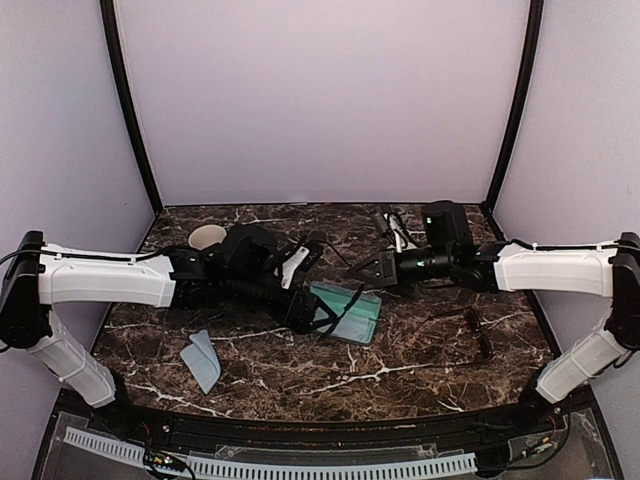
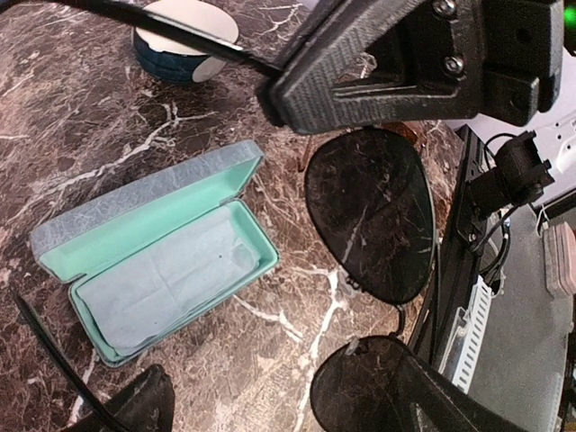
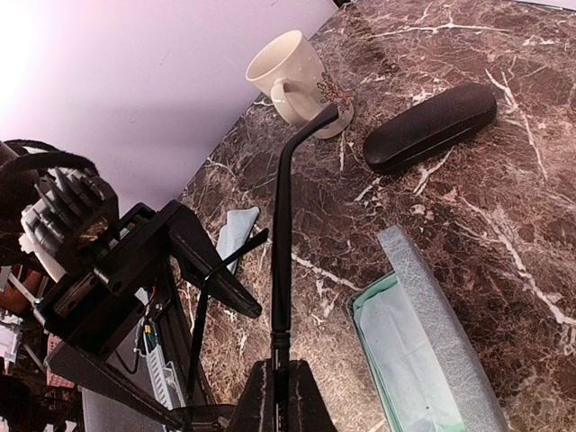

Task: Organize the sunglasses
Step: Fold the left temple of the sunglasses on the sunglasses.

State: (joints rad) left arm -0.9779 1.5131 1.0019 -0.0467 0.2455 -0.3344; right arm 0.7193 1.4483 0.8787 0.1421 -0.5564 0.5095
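Open beside the free temple arm of a thin, dark-framed pair of sunglasses with dark lenses [image 2: 369, 211], the left tool [image 1: 310, 288] has its two black fingers [image 2: 405, 63] set wide. Both lenses sit between the two tools, off the surface. The right tool [image 3: 275, 385], facing the left one from close by, is pinched together on one slim temple arm [image 3: 282, 252] of the same pair. This arm runs straight out past its fingertips to a hooked end. The other temple arm [image 2: 135, 13] sticks out ahead of the left tool's upper finger.

Below and just ahead of both tools lies a blue-grey rectangular case [image 2: 153, 261]. Its lid is open and its inside is mint green, with a pale cloth lying flat in the tray. Farther out from the right tool's fingertips, a black oblong glasses case [image 3: 430, 126] rests closed on the dark marbled surface [image 1: 400, 370]. A cream ceramic mug [image 3: 292, 76] stands just beyond it. A folded blue-grey cloth [image 1: 203, 360] lies beside the left arm, back toward its base and apart from the open case. The second pair of dark sunglasses [image 1: 478, 330] lies on the surface behind the right tool, alongside that arm and apart from both cases.
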